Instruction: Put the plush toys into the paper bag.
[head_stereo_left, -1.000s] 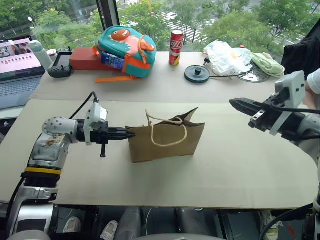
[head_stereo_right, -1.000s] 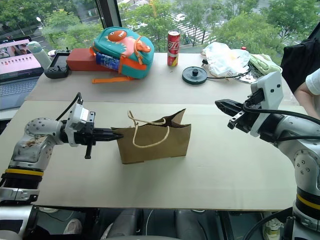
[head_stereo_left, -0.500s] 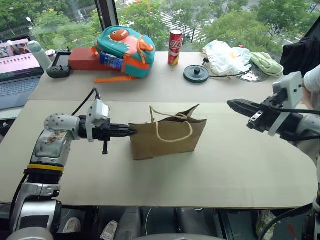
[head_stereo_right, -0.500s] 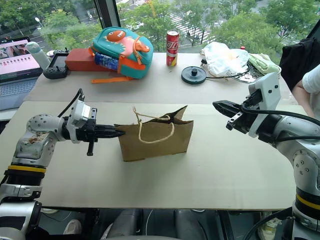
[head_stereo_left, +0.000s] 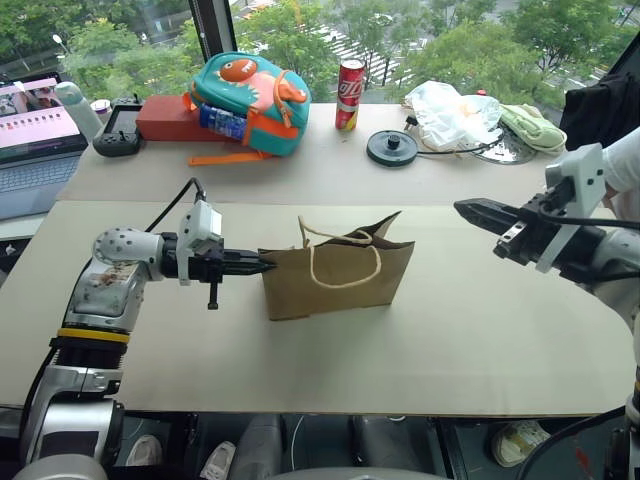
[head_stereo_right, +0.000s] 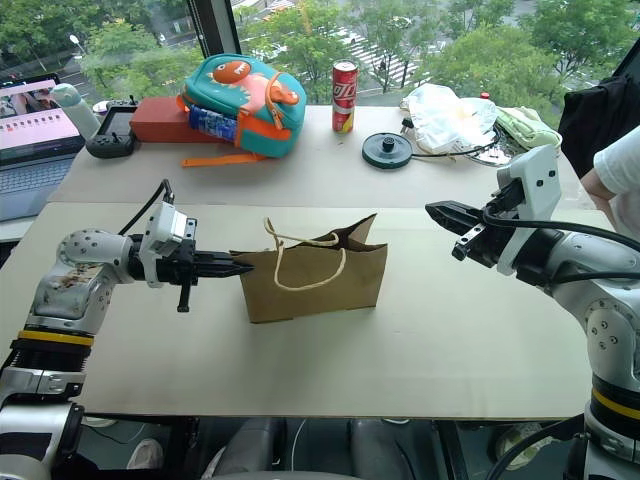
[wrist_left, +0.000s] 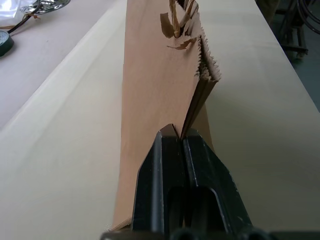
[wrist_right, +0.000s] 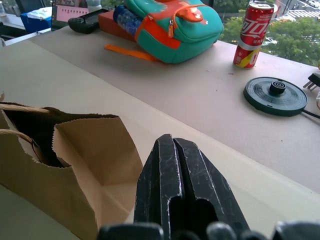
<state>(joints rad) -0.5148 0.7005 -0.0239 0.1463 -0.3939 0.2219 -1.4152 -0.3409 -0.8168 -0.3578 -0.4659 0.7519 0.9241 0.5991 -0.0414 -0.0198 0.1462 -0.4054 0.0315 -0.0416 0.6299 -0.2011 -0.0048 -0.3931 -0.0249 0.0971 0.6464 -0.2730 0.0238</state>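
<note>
Window with green trees behind, pale beige bench (head_stereo_left: 330, 370) in front, second tan bench surface further back along the glass. Paper bag (head_stereo_left: 338, 279) stands upright mid-bench, brown kraft, mouth open at top, twine loop handles (head_stereo_left: 345, 257) draped over the front face. Inside looks dark in the right wrist view; can't tell what's in it, plush toys not identifiable from these angles.

Left claw (head_stereo_left: 262, 266) reaches in level from the left side, fingers together, tips at the bag's left edge. Left wrist view shows the tips pressed right at the folded side seam of the bag; looks clamped on that paper edge, though the pinch itself is hard to confirm.

Right claw (head_stereo_left: 468, 208) hangs above the bench to the right of the bag, well apart from it, fingers shut together, nothing between them, pointing toward the bag.

Back bench: teal-and-orange dinosaur backpack (head_stereo_left: 250, 90), red box (head_stereo_left: 166, 119) beside it, black controller (head_stereo_left: 118, 138), red soda can (head_stereo_left: 350, 95), dark round disc (head_stereo_left: 392, 147) with cable, white plastic bag (head_stereo_left: 455, 112), green cloth (head_stereo_left: 533, 126). Laptop (head_stereo_left: 38, 140) at far left. A person's sleeve (head_stereo_left: 625, 165) at the right edge.
</note>
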